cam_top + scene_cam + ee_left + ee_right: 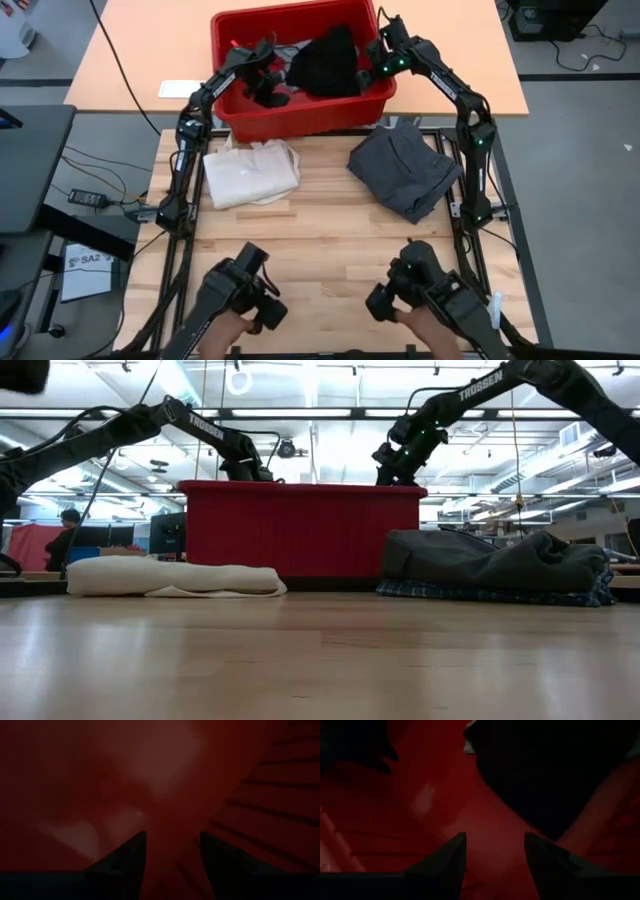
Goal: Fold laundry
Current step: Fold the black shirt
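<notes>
Two dark arms reach into the red rectangular plastic bin (228, 108) at the far table edge. High view: left gripper (268, 84) is inside the bin's left half, right gripper (372, 62) at its right wall. A black crumpled cloth garment (328, 62) is heaped in the bin between them, with a bit of light grey cloth (292, 52) showing just beside it. In front of the bin, on the wooden table (320, 250), lie a cream canvas tote bag (250, 172) to the left and a folded dark grey garment (405, 172) to the right.

Low view: the bin stands mid-scene with both arms dipping behind its rim. The dark grey garment sits on top of a blue-and-white plaid cloth (500, 594), right of the bin; the tote is left of it.

Left wrist view: left fingers (131, 855) stand partly apart over the red bin floor, nothing between them.

Right wrist view: right fingers (450, 855) likewise stand partly apart and empty, with the black garment just ahead of them inside the bin.

Handling, judged: the black garment looks light, limp and bunched, so it will sag and drag. Pinching a raised fold or an edge near the top of the heap seems best, not the middle bulk.
</notes>
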### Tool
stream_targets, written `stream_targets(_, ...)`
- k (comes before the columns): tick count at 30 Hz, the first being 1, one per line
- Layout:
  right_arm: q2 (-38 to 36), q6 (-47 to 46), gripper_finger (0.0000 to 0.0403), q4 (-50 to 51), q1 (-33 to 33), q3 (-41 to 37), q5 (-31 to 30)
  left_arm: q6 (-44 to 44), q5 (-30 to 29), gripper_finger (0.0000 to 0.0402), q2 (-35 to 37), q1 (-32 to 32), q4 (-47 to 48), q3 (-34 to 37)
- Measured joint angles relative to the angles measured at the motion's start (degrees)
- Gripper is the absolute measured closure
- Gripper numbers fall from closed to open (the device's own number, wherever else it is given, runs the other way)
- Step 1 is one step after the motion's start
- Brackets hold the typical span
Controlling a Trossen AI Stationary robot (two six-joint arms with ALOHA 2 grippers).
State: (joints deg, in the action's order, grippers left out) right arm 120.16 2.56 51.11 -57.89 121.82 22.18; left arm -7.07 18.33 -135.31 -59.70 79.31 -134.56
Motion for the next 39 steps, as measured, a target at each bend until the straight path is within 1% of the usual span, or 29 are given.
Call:
stream_targets(3,-1.0,0.9,0.0197,3.6,0.6,-0.1,1.2,-0.9,0.8,0.0212,1.7,1.3,2.4,0.2)
stream_targets(5,-1.8,1.4,0.0197,5.5,0.9,-0.1,3.0,-0.7,1.6,0.0212,3.5,1.9,-0.1,-0.4)
stream_targets(8,-3.3,2.2,0.0197,5.3,1.0,-0.1,3.6,1.1,0.7,0.0212,4.9,1.9,-10.7,-0.5)
stream_targets(11,-5.2,2.2,0.0197,1.2,1.0,-0.1,3.2,1.6,-1.9,0.0212,4.6,1.6,-24.2,-0.2)
stream_targets(14,-6.3,1.5,0.0197,-3.5,0.5,-0.1,3.1,2.6,-3.5,0.0208,2.3,1.8,-36.2,-0.2)
stream_targets(16,-6.6,1.5,0.0197,-4.8,0.4,-0.1,1.8,5.3,-3.7,0.0198,-0.4,1.9,-40.3,-0.1)
stream_targets(19,-6.9,1.5,0.0197,-5.1,0.1,-0.1,-1.5,6.8,-8.1,0.0181,-4.2,1.9,-42.6,0.2)
stream_targets(21,-6.9,1.5,0.0197,-4.8,-0.1,-0.1,-2.0,6.9,-11.2,0.0172,-5.7,1.8,-44.5,0.1)
stream_targets(23,-6.9,1.5,0.0197,-4.5,-0.4,-0.1,-2.0,6.8,-12.5,0.0166,-7.2,1.7,-46.1,-0.1)
stream_targets(27,-6.9,1.5,0.0197,-5.2,-0.4,-0.1,-2.9,4.7,-12.5,0.0164,-10.0,1.6,-46.2,0.1)
stream_targets(31,-6.9,1.2,0.0197,-5.7,-0.7,-0.1,-3.1,2.7,-12.4,0.0165,-10.7,1.7,-45.3,-0.1)
stream_targets(33,-6.9,0.5,0.0197,-5.7,-0.9,-0.1,-3.0,2.4,-12.6,0.0176,-11.0,1.7,-44.1,0.0)
stream_targets(35,-6.9,0.0,0.0197,-5.7,-1.1,-0.1,-3.1,0.7,-13.6,0.0203,-11.0,1.8,-44.1,0.0)
stream_targets(37,-6.9,-0.1,0.0197,-5.7,-1.2,-0.1,-3.1,-1.2,-14.5,0.0249,-11.0,1.9,-44.5,-0.2)
stream_targets(39,-6.9,-1.2,0.0197,-5.7,-1.2,-0.1,-4.1,-2.4,-14.5,0.0308,-11.0,1.9,-44.8,-0.3)
